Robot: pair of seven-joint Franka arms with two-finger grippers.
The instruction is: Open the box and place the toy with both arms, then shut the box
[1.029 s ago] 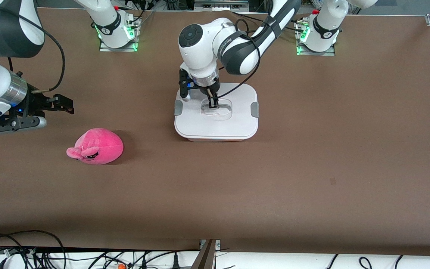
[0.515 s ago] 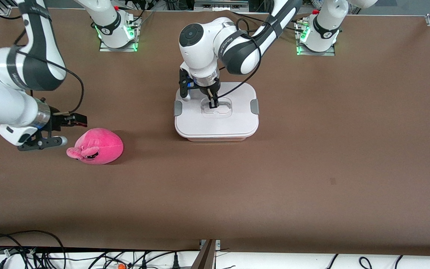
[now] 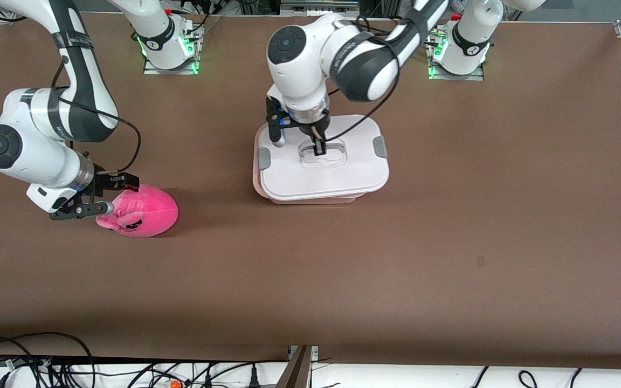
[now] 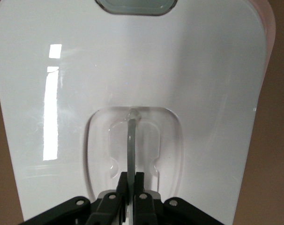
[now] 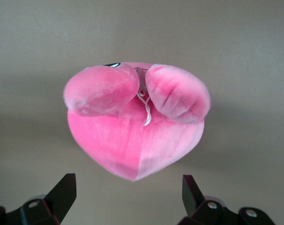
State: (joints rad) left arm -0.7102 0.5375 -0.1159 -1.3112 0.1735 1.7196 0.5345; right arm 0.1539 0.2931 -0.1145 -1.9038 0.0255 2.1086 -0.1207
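The box's white lid (image 3: 337,172) with grey side clips hangs slightly raised and offset over the translucent pink tub (image 3: 310,200), whose edge shows under it. My left gripper (image 3: 319,148) is shut on the lid's clear centre handle (image 4: 131,145); in the left wrist view its jaws (image 4: 131,180) pinch the thin handle over the lid (image 4: 179,70). The pink plush toy (image 3: 146,211) lies on the table toward the right arm's end. My right gripper (image 3: 127,183) is open and still well above the table, coming down toward the toy. In the right wrist view the toy (image 5: 132,136) lies ahead of the spread jaws (image 5: 127,187), untouched.
The brown table (image 3: 450,215) carries only the box and the toy. The two arm bases (image 3: 167,54) (image 3: 456,59) stand along its farthest edge. Cables (image 3: 46,361) hang below the nearest edge.
My right arm has swung in and down toward the toy. My left gripper has lifted the lid by its handle and shifted it a little toward the left arm's end.
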